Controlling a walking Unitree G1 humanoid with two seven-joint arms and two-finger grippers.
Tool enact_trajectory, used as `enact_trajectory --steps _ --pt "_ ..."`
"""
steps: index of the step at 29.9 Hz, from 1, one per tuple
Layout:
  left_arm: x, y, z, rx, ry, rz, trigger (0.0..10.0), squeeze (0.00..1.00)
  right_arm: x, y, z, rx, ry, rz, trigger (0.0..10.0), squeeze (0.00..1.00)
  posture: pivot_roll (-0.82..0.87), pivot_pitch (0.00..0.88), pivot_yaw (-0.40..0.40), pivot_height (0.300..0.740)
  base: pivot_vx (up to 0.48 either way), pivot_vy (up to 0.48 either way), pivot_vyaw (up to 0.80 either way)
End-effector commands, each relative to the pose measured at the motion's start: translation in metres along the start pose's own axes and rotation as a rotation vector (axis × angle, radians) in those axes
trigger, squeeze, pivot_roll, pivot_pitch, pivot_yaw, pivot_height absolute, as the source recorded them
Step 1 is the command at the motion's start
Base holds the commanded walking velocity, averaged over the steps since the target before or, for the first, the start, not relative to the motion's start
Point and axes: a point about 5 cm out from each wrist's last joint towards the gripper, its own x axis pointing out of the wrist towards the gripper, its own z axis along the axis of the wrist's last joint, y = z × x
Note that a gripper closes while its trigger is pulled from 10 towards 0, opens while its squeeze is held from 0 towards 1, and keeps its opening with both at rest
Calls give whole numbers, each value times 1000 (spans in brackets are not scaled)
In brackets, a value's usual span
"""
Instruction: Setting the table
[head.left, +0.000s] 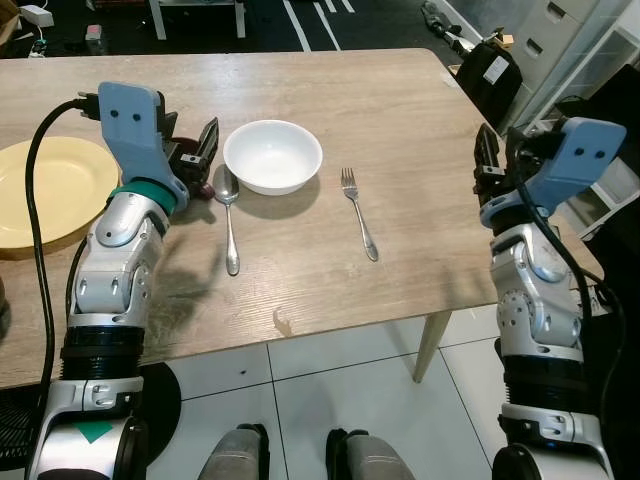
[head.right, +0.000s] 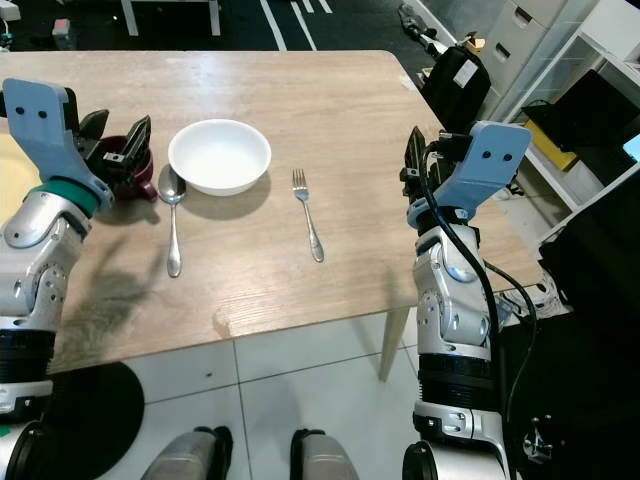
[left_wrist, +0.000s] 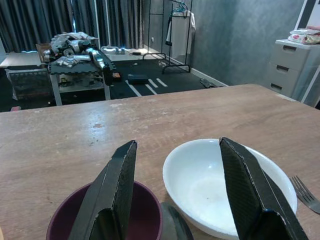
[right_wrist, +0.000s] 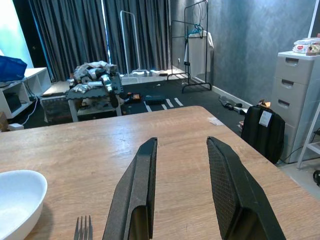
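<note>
- On the wooden table (head.left: 330, 100): white bowl (head.left: 272, 155) near the middle, empty, upright.
- Spoon (head.left: 229, 214) lies just left of the bowl, bowl end pointing far, handle toward the near edge. Its head sits close to the bowl's rim; contact not clear.
- Fork (head.left: 358, 211) lies right of the bowl, apart from it, tines far, handle angled near-right.
- Yellow plate (head.left: 45, 188) at the left edge of the table, well apart from the bowl, partly cut off by the frame.
- Small dark maroon cup (left_wrist: 130, 216) stands left of the spoon head, just beside it.
- Left end effector (head.left: 198, 152) is over the maroon cup, fingers spread wide. In the left wrist view one finger (left_wrist: 112, 192) overlaps the cup's mouth, the other (left_wrist: 247, 187) overlaps the white bowl. Nothing gripped; cannot tell if a finger touches the cup.
- Right end effector (right_wrist: 182, 195) is above the right part of the table, near its right edge, well right of the fork. Fingers parted, holding nothing.
- Background: black bag (head.left: 490, 72) on the floor past the table's far-right corner, grey drawer unit (right_wrist: 292, 95) beside it, dark curtains (right_wrist: 95, 35) at the far wall.
</note>
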Motion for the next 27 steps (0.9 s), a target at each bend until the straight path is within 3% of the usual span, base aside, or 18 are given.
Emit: enact_trajectory --steps 1,23,27 --pt "0 -4 -5 3 11 -3 10000 0 -3 -3 -5 1 14 -16 10000 0 41 0 -17 740 0 0 0" --pt "-1 -6 -10 -5 28 15 10000 0 -5 3 -11 5 24 -12 10000 0 44 0 -6 740 0 0 0" --pt "-2 -6 -11 -2 30 11 10000 0 -5 3 -12 7 26 -15 10000 0 44 0 -8 740 -314 0 0"
